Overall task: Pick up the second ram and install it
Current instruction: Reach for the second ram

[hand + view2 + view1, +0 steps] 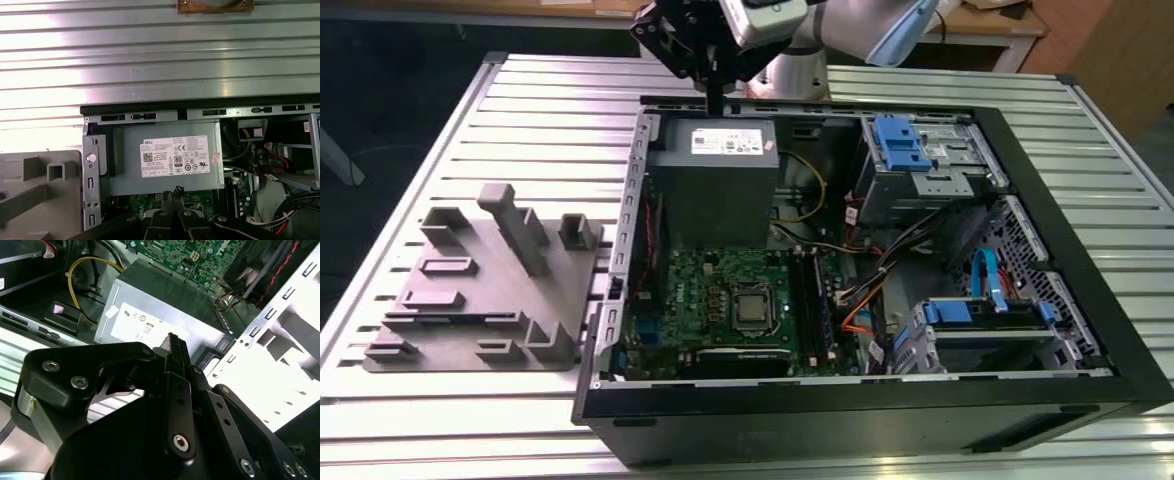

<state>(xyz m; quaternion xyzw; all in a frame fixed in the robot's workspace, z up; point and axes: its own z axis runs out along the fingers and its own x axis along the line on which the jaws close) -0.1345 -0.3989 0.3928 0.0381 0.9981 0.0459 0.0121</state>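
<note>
My gripper (715, 112) hangs over the back edge of the open computer case (1067, 290), just above the grey power supply (714, 180). Its two black fingers are pressed together in both wrist views (175, 342) (172, 191), with nothing showing between them. The green motherboard (707, 290) lies lower in the case, with long dark memory slots (807, 310) beside the processor socket. I cannot tell whether the second ram stands in those slots. No stick shows on the grey holder block (480, 290), at the exterior view's left.
The case lies on a ribbed metal table (414, 130). Blue drive cages (907, 145) and bundled cables (894, 260) fill the case toward the exterior view's right. A yellow cable (75, 275) loops beside the power supply. The arm's base (794, 75) stands behind the case.
</note>
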